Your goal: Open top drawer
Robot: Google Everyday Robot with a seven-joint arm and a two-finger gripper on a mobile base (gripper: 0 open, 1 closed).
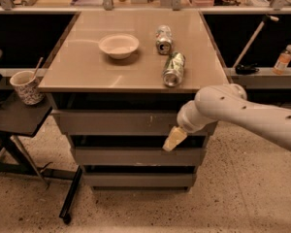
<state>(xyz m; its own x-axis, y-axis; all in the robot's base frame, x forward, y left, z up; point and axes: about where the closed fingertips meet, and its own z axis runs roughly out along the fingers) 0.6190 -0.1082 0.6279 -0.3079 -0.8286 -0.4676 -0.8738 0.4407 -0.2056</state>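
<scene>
Your white arm (pixel 252 113) stretched in from the right edge of the view, sloping slightly up toward the centre. It bent downward at the rounded wrist (pixel 200 113). Your cream-coloured pincer (pixel 174 139) hung below the wrist, angled down and left, just right of the view's middle.

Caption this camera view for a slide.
Gripper at lower edge of the top drawer, right of centre; bowl and two cans on the tabletop.
</scene>
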